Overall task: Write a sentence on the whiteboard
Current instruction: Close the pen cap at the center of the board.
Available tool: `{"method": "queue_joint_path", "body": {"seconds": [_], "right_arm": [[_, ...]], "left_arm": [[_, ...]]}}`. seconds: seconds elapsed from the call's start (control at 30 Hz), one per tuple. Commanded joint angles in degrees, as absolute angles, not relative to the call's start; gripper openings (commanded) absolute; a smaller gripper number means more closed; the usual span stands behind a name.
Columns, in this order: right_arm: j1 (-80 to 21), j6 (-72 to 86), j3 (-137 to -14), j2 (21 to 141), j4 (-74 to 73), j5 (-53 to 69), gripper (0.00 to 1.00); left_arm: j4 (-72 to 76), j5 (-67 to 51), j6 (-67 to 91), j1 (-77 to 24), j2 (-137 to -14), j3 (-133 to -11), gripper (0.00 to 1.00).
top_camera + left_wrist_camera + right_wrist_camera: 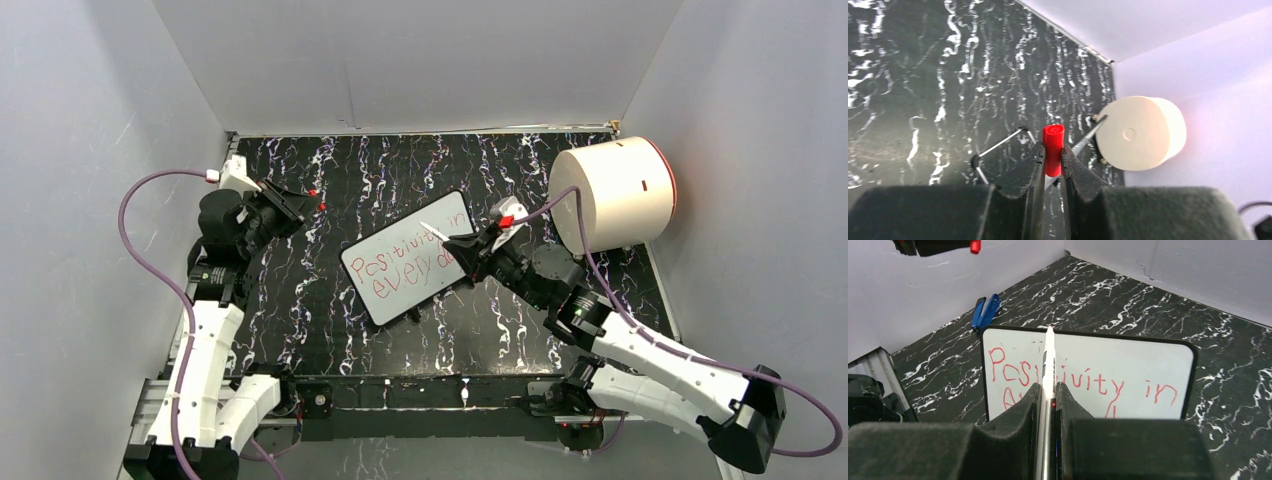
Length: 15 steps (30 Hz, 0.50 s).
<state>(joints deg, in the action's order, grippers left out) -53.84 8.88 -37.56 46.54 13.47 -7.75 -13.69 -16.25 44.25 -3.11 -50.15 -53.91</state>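
Whiteboard (1128, 360) lies flat mid-tabletop (300, 300), skewed, right end farther back. Sentence (405, 265) in red, two lines: "Positivity in" above, "every da…" below, its end hidden by the arm. Right arm reaches in high from the near right, forearm slanting left. Right pincer (465, 245) is clamped on a marker (1049, 365), tip over the top line; no contact. Left arm stands folded upright at the left. Left pincer (1053, 152) grips a red cap (1053, 142), aimed toward the cylinder (615, 195).
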Motion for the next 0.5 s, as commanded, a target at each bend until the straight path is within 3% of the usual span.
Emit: {"method": "queue_joint_path", "body": {"seconds": [0.0,0.47], "right_arm": [[-54.6,8.6,-35.5,48.6,29.6,-4.5,0.0],[-55.5,9.9,-30.4,56.9,51.1,-3.2,0.0]], "left_arm": [[-6.9,-22.7,51.4,-3.7,-47.9,-52.1,0.0],[11.5,-12.8,57.4,-21.4,-48.0,-45.6,0.0]]}}
